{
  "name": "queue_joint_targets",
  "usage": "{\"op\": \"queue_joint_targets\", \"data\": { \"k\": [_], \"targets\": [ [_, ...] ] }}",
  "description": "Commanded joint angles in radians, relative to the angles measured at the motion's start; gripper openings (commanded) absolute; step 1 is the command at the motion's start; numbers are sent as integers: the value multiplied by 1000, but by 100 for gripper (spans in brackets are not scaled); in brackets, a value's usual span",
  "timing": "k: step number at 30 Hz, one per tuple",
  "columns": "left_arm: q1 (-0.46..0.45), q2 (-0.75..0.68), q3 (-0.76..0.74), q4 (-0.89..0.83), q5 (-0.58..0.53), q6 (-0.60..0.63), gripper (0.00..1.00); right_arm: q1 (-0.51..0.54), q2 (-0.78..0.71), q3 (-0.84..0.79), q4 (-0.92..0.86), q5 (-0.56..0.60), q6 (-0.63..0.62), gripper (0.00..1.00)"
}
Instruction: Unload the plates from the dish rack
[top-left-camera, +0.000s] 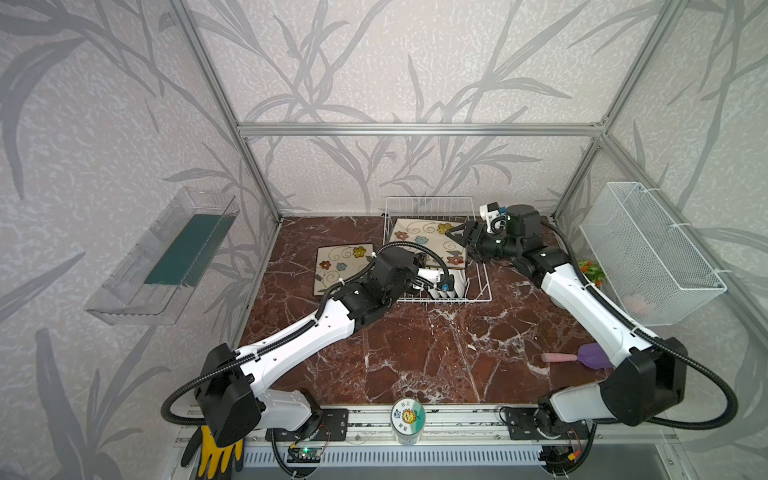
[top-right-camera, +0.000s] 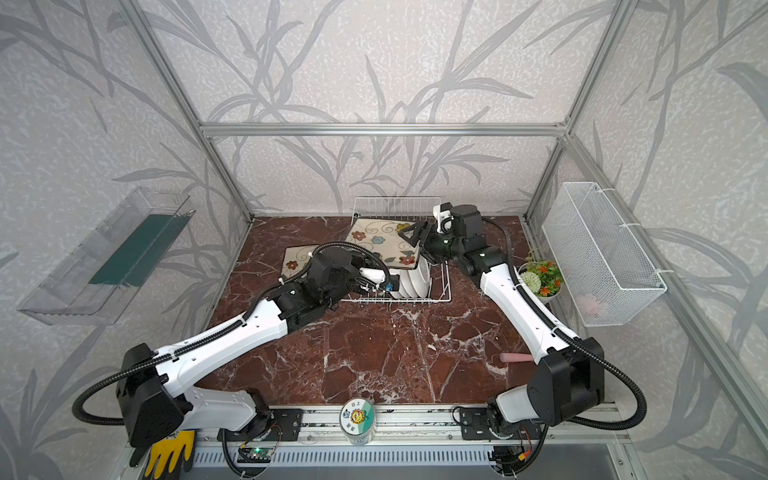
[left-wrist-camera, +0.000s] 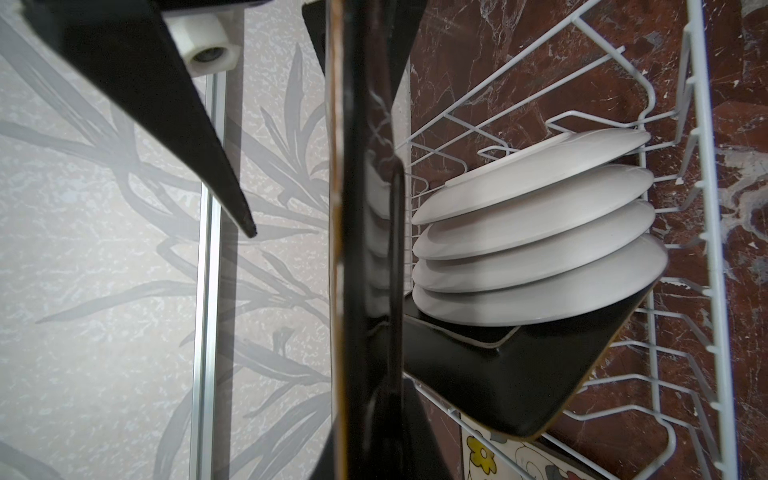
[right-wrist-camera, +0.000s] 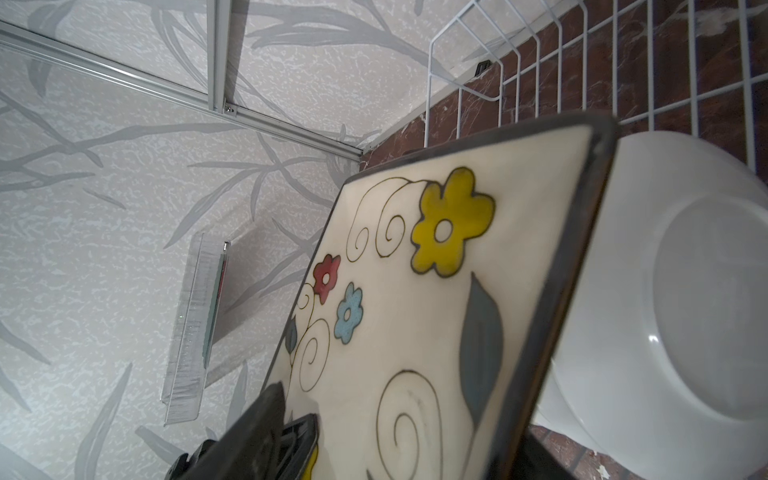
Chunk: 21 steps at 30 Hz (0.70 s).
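1. Left gripper (top-left-camera: 419, 261): clamped on the near edge of the square plate (top-left-camera: 419, 239), tilted over the far half of the rack (top-left-camera: 430, 199).
2. Right gripper (top-left-camera: 456, 235): open, straddling the plate's right corner. It likely needs a firm hold before the left lets go.
3. Round plates (top-left-camera: 444, 291): upright at the rack's near end; best kept clear.

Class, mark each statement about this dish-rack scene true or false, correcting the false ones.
1. A flower plate lies flat on the table, left of the dish rack. True.
2. The round white plates are stacked on the table. False: they stand on edge in the dish rack.
3. The left pincer is shut on a raised flower plate. True.
4. The mesh basket hangs on the left wall. False: it hangs on the right.
5. The right pincer is far from the raised flower plate. False: it is at that plate's edge, jaws open.
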Motion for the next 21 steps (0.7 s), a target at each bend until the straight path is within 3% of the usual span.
{"op": "queue_joint_targets", "data": {
  "k": [1, 11, 17, 21],
  "targets": [
    [-5, -72, 5, 286, 1, 60, 0, 3, 0, 3, 31, -10, 9, 68],
    [-5, -87, 9, 274, 24, 39, 0, 2, 17, 1, 53, -29, 24, 57],
    [-6, -103, 4, 277, 45, 17, 0, 4, 32, 11, 46, -27, 19, 56],
    [-8, -104, -5, 274, 44, 13, 0, 3, 37, 11, 51, -31, 23, 49]
  ]
}}
